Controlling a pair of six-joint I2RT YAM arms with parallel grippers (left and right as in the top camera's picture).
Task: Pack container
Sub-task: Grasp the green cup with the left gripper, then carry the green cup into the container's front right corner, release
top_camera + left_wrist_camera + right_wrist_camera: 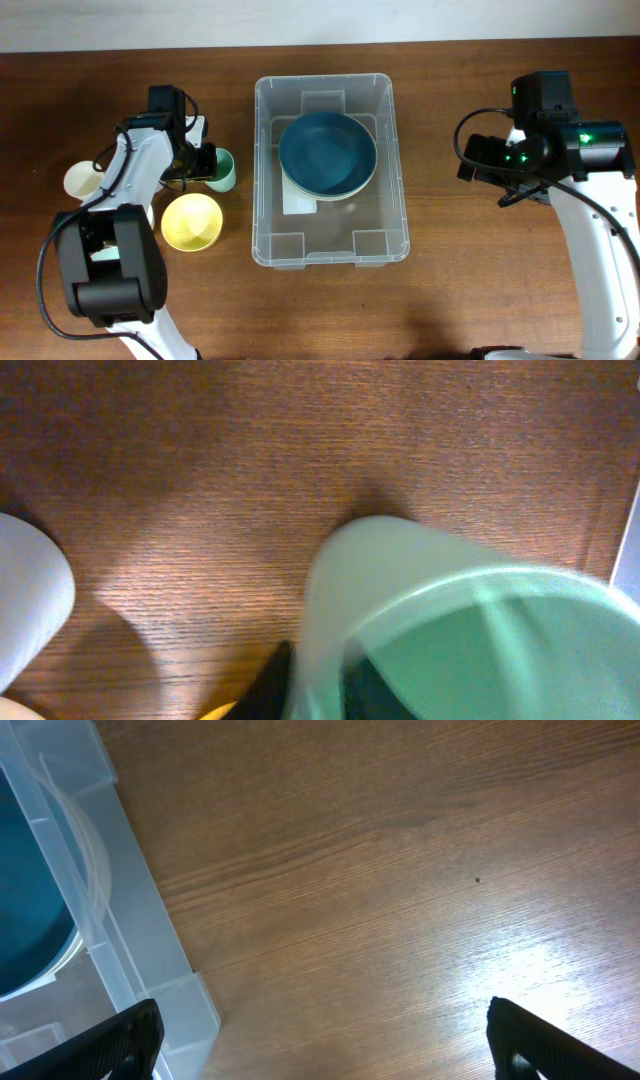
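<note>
The clear container (395,150) stands mid-table and holds a teal bowl (327,150) nested on a pale bowl. It also shows in the right wrist view (130,920), with the teal bowl (25,910) at the left edge. My left gripper (203,166) is shut on the wall of a green cup (223,172), left of the container. In the left wrist view, one finger of the left gripper (320,685) is outside the cup (480,630) and one inside. My right gripper (478,160) is open and empty over bare table right of the container; it also shows in the right wrist view (320,1040).
A yellow bowl (190,222) sits just in front of the green cup. A cream cup (83,180) stands at the far left. The table's far edge runs along the top.
</note>
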